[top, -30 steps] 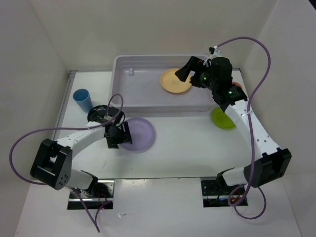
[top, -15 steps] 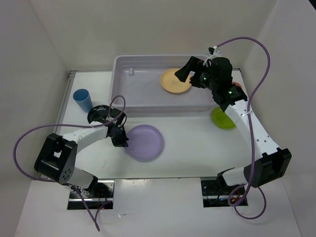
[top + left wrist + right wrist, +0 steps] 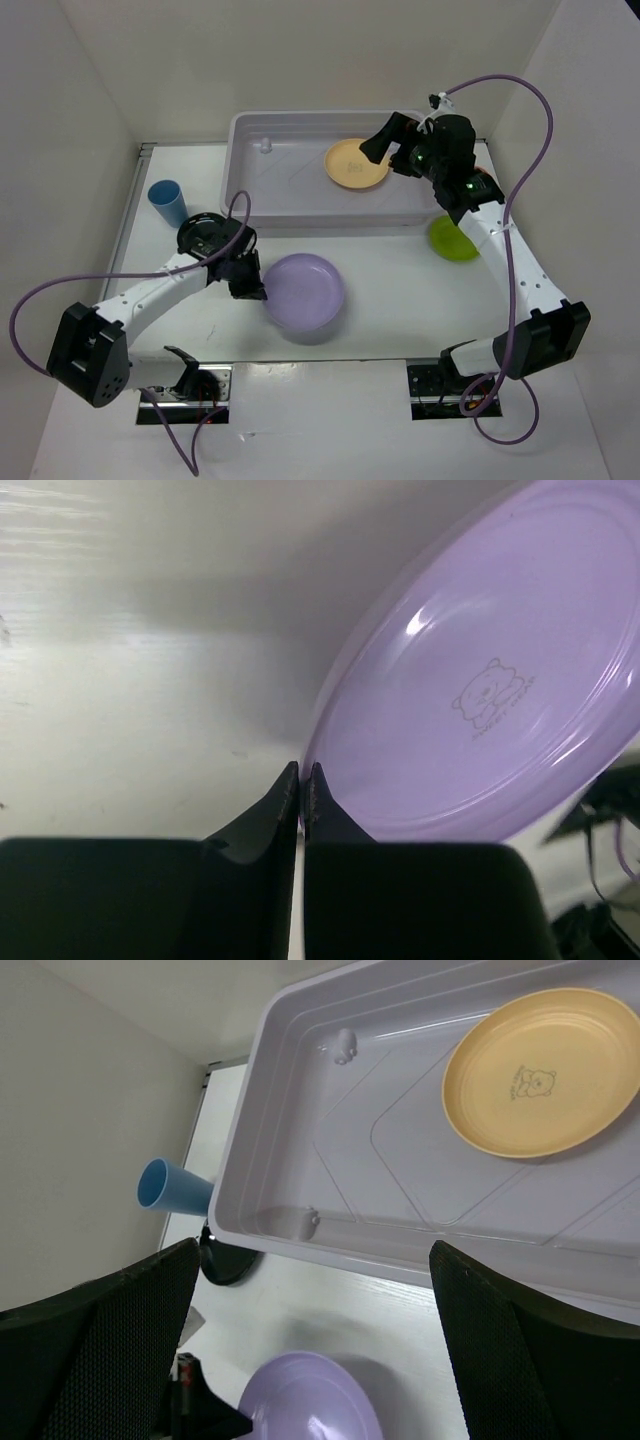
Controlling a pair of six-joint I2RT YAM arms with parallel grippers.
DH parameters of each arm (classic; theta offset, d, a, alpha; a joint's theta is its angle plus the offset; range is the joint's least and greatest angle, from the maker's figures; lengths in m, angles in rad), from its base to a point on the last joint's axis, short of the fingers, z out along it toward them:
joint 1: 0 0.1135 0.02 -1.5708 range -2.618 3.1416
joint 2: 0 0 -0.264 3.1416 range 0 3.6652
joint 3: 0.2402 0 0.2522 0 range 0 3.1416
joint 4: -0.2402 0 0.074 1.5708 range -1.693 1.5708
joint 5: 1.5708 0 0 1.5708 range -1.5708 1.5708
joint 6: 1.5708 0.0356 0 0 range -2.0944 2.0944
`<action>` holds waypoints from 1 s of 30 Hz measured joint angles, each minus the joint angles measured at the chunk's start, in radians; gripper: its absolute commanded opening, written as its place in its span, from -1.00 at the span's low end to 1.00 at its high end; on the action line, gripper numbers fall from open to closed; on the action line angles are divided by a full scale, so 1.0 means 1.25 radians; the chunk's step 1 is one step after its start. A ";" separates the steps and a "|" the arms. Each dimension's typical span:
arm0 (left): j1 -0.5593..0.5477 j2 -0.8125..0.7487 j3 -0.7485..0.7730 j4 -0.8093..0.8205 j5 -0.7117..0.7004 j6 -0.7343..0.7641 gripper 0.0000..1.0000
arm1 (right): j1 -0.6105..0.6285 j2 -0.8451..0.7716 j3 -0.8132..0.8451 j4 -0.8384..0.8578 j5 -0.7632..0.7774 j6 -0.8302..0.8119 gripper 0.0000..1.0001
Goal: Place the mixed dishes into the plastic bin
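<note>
Plastic bin (image 3: 250,190): holds a yellow-orange plate (image 3: 356,163), flat near its middle.
Lilac plate (image 3: 305,292): outside the bin, tilted above the table (image 3: 400,300).
Left gripper (image 3: 302,780): clenched on the lilac plate's rim.
Right gripper (image 3: 385,150): spread wide above the bin, holding nothing.

Tiny lettering beneath the bear print (image 3: 490,693) on the lilac plate (image 3: 420,750) cannot be read.

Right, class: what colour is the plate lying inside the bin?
Yellow-orange; the plate shows best in the right wrist view.
</note>
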 measured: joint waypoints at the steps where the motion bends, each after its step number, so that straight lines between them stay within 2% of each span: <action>1: 0.000 -0.009 0.015 -0.012 0.016 0.006 -1.00 | -0.004 0.000 0.001 0.000 -0.001 0.000 1.00; 7: -0.026 -0.022 0.131 -0.047 0.109 0.031 -1.00 | -0.027 -0.002 0.001 -0.002 -0.008 0.000 1.00; 14: -0.038 0.048 0.340 -0.065 0.119 0.045 -1.00 | -0.055 -0.039 0.002 -0.019 -0.010 0.000 1.00; 19: -0.035 0.225 0.532 -0.016 0.099 0.049 -1.00 | -0.071 -0.149 0.002 -0.018 0.002 0.003 1.00; 23: -0.023 0.418 0.691 0.010 0.089 0.050 -1.00 | -0.083 -0.252 0.002 -0.007 0.006 0.006 1.00; 30: 0.027 0.709 1.025 -0.009 0.079 0.046 -1.00 | -0.089 -0.310 -0.002 -0.003 0.014 0.007 1.00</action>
